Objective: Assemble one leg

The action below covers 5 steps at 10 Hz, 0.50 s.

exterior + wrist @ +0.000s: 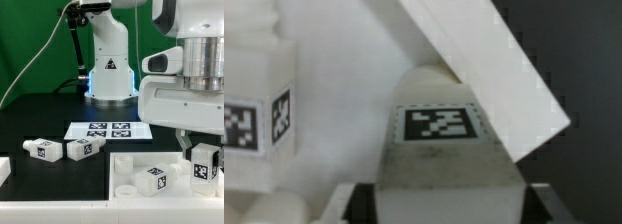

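My gripper point(205, 172) is shut on a leg point(205, 160), a stubby white block with a black-and-white tag, at the exterior view's right. It holds the leg upright over the right end of the big white panel point(128, 192). In the wrist view the held leg point(445, 150) fills the space between the fingers point(352, 205) of the gripper point(446, 208), tag facing the camera. A second leg point(153, 178) lies on the panel; it shows close beside the held one in the wrist view point(256, 120). The panel's rim point(491, 60) runs diagonally behind.
Two more legs point(45, 149) point(82, 149) lie on the black table at the exterior view's left. The marker board point(100, 130) lies in front of the robot base point(108, 70). A white part point(4, 170) shows at the left edge.
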Each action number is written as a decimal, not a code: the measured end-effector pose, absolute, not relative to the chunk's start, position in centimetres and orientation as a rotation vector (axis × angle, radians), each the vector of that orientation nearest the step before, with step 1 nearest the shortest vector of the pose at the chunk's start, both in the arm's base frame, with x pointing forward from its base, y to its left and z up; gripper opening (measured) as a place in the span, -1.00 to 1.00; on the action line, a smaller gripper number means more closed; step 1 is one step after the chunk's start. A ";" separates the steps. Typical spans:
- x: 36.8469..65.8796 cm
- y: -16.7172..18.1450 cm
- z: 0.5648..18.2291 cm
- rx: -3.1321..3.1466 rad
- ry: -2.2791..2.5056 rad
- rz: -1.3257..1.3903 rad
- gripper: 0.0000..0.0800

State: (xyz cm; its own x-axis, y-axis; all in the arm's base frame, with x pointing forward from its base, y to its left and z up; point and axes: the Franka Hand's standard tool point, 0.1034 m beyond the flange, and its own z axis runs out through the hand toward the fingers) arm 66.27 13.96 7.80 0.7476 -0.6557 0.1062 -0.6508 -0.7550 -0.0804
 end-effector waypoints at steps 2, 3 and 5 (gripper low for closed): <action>66.2 13.8 7.8 -2.728 1.490 -0.161 -0.29; 66.3 13.8 7.8 -2.672 1.598 -0.139 -0.29; 66.2 13.7 7.8 -2.631 1.659 -0.131 -0.29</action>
State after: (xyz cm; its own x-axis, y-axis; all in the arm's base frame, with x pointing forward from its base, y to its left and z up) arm 66.22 13.70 7.76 0.4289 -0.9016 0.0562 -0.8992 -0.4321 -0.0690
